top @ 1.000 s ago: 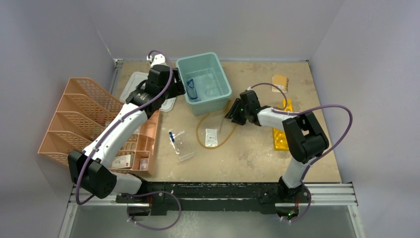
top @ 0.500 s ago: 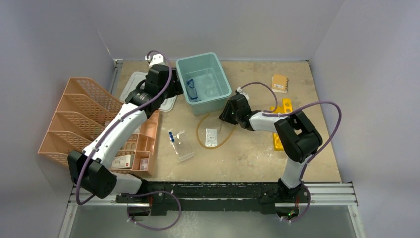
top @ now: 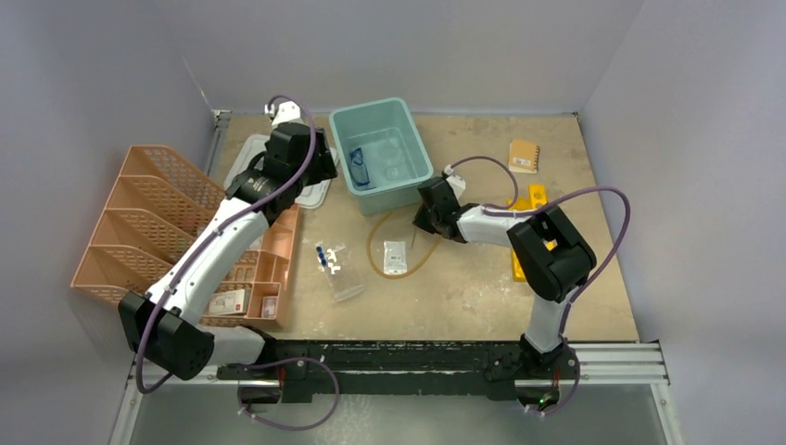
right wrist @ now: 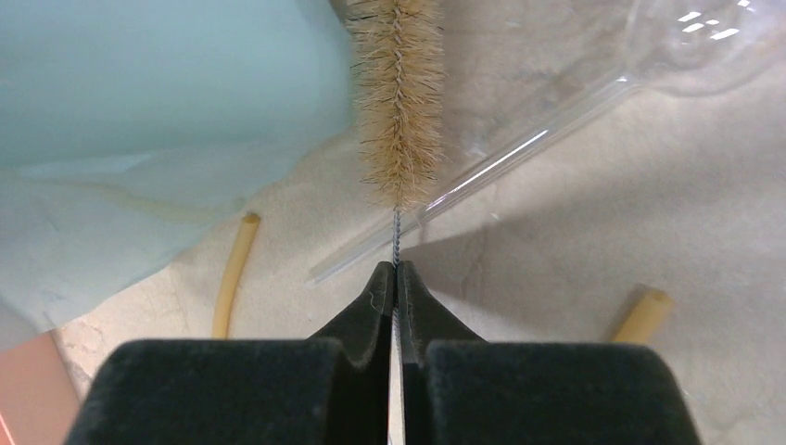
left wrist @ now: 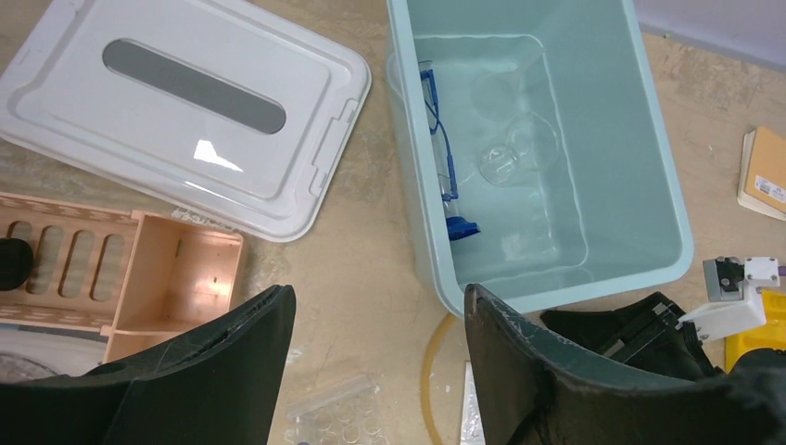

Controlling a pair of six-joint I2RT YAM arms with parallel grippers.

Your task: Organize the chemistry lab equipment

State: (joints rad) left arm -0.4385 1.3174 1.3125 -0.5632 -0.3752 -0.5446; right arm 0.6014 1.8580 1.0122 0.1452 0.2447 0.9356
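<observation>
With my right hand pinched shut on the thin wire stem of the brush, I judged a slow, straight lift best, clear of the glass tube slanting across mid-frame.

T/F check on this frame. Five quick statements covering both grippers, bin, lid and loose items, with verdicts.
1. The right gripper is shut on the wire stem of a bristle brush. True.
2. The left gripper holds the safety glasses. False: it is open and empty, and the glasses lie inside the teal bin.
3. The white lid is on the bin. False: it lies flat on the table beside the bin.
4. The white packet lies on the table inside the curve of the amber tubing. True.
5. The notebook is in the bin. False: it lies on the table, off to the bin's right.
</observation>
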